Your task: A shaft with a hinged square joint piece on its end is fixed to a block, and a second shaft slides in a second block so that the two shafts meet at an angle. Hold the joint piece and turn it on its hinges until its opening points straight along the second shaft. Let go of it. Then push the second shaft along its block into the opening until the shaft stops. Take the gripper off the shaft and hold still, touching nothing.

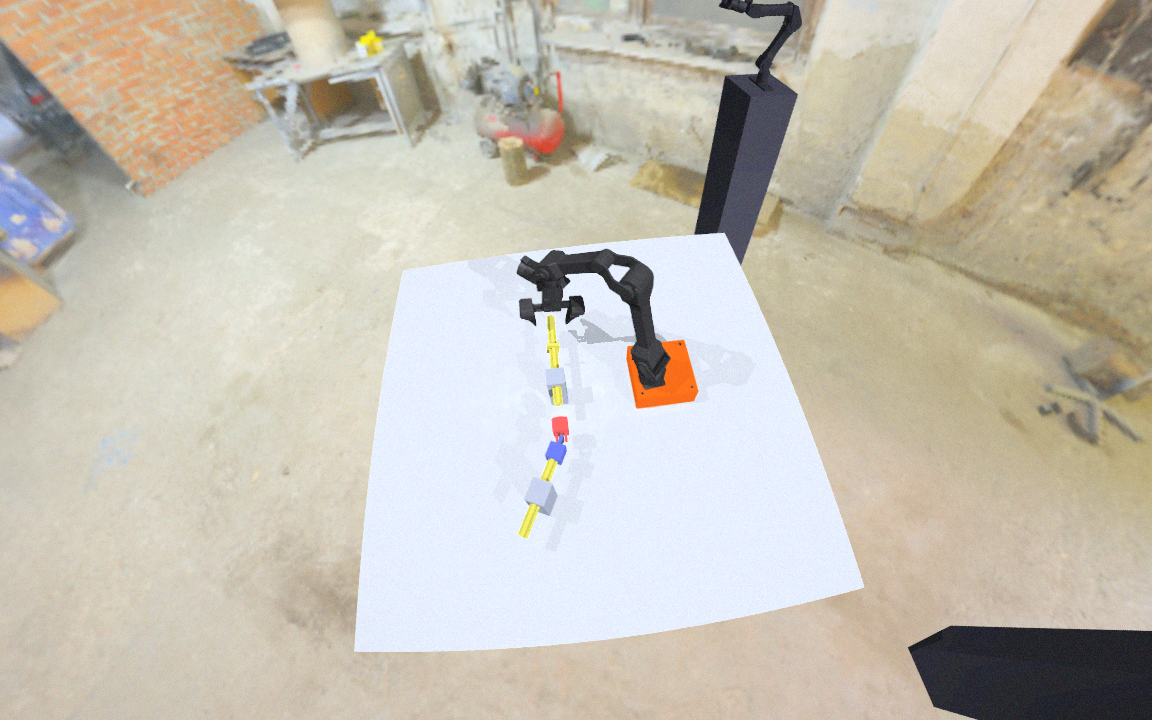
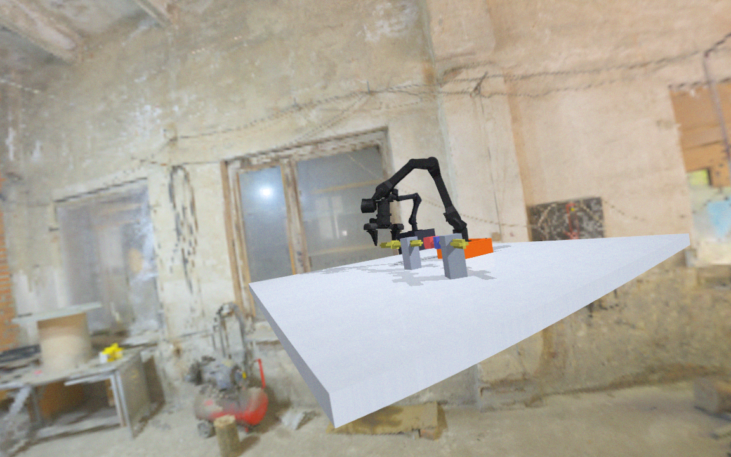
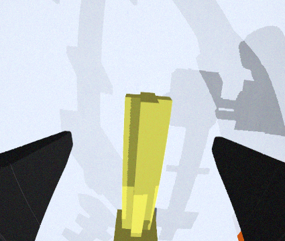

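The yellow second shaft (image 1: 552,338) (image 2: 391,244) (image 3: 144,174) runs through the far grey block (image 1: 555,383) (image 2: 412,253). Its free end lies between the fingers of my gripper (image 1: 551,309) (image 2: 377,237) (image 3: 142,138), which is open, straddles that end without touching it, and holds nothing. The red joint piece (image 1: 559,425) (image 2: 428,242) sits just past the far block. It is hinged to a blue piece (image 1: 555,450) on the fixed yellow shaft (image 1: 528,522), which is held in the near grey block (image 1: 541,494) (image 2: 454,262). A gap shows between the second shaft's tip and the red piece.
The arm's orange base (image 1: 665,394) (image 2: 473,248) stands right of the far block on the white table (image 1: 652,555) (image 2: 414,329). A dark pillar (image 1: 746,152) rises behind the table's far edge. A dark slab (image 1: 1072,667) lies at the lower right.
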Robot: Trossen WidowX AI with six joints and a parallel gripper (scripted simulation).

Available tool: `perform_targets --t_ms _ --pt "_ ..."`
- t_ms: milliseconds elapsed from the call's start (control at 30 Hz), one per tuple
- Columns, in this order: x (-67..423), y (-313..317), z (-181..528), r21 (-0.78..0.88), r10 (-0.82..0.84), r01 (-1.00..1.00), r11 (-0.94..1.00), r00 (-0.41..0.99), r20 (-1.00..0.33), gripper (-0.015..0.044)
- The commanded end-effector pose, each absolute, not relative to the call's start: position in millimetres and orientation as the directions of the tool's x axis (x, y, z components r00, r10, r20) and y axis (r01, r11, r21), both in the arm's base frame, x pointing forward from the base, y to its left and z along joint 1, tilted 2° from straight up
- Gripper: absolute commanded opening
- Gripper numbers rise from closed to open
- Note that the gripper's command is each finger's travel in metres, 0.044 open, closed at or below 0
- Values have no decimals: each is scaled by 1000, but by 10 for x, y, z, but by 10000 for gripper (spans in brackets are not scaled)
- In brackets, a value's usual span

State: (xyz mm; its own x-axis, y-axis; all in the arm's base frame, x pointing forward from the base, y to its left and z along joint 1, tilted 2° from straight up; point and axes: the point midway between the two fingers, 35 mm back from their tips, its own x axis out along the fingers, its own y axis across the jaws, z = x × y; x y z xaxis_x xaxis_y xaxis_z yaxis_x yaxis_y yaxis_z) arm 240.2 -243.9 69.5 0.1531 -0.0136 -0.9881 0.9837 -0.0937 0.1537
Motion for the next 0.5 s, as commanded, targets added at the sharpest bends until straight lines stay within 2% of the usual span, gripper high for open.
perform_targets --t_ms 0,467 --pt "2398 -2423 671 158 -8 980 -123 158 -987 440" --pt "2435 -2420 473 157 -8 980 -124 158 -987 440"
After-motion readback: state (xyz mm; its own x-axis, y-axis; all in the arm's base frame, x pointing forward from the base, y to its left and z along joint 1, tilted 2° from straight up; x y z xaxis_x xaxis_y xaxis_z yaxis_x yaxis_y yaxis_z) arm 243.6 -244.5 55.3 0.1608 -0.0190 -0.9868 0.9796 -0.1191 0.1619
